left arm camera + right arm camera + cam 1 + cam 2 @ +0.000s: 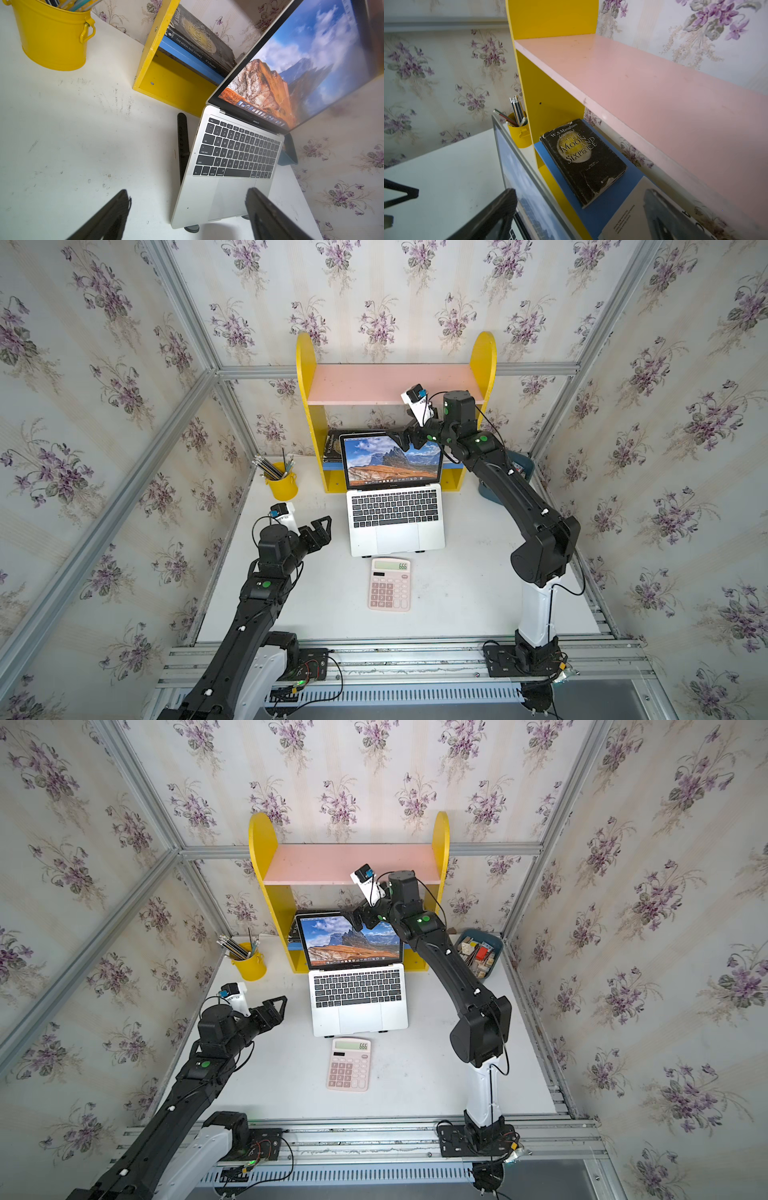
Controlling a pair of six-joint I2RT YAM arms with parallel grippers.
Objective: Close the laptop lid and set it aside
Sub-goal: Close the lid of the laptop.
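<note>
Your laptop [395, 514] sits mid-desk [457, 593], propped on a black folding stand [182, 145]: thin matte silver slab, black keys, wide smooth trackpad. Its long axis runs 9-to-3; the trackpad edge faces 6, the hinge 12. The laptop lid [392, 462] stands open, glossy screen lit. Your right hand [401, 435] hangs at the lid's top edge, jaws wide, gripping nothing. Your left hand [324, 526], at 9, is spread wide and empty.

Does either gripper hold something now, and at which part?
Nothing is held. The right gripper is open astride the laptop lid's top edge; the left gripper is open, beside the laptop.
</note>
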